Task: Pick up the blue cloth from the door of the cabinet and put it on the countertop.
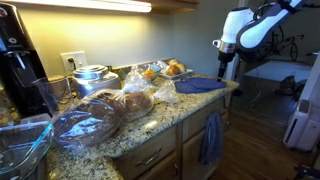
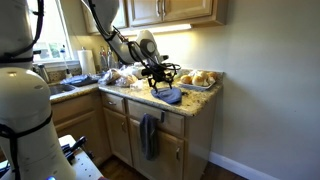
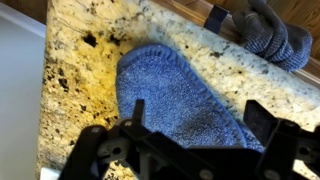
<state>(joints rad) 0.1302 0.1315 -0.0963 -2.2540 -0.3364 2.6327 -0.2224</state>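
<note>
The blue cloth (image 3: 180, 95) lies flat on the speckled granite countertop (image 3: 75, 70) near its end; it shows in both exterior views (image 1: 200, 86) (image 2: 170, 96). My gripper (image 3: 200, 112) hovers well above the cloth, open, with one finger on each side and nothing held. It shows in both exterior views (image 1: 224, 62) (image 2: 160, 84). A duller slate-blue towel (image 1: 211, 138) (image 2: 149, 135) (image 3: 270, 30) hangs on the door of the cabinet (image 2: 170, 150) below the counter edge.
Bagged bread loaves (image 1: 95, 115) and a tray of rolls (image 2: 200, 78) sit on the countertop (image 1: 140, 128). A metal pot (image 1: 90, 78) and a coffee machine (image 1: 15, 60) stand further back. A wall runs behind the counter.
</note>
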